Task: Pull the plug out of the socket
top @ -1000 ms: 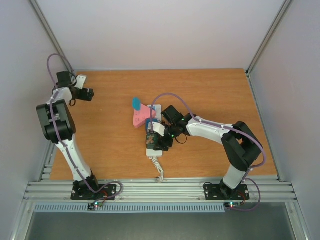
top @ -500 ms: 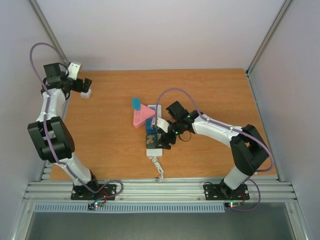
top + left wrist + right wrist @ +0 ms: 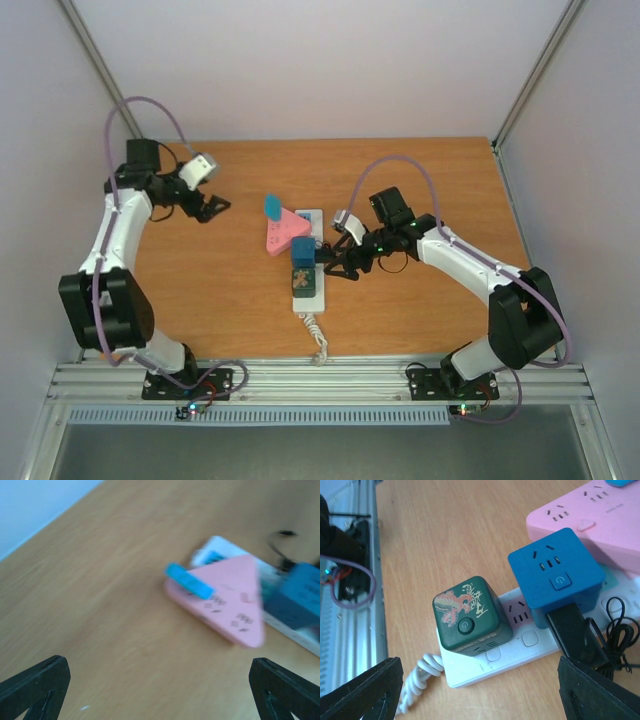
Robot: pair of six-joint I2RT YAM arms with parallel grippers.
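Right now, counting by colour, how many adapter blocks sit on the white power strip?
Dark green cube: 1
Blue cube: 1
Pink triangular block: 1
Total on the white power strip: 3

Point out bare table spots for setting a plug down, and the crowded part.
Free: the table between the left gripper and the pink adapter; its far right corner; near-left, beside the cord. Crowded: the strip, under the blue cube and green cube, right gripper alongside.
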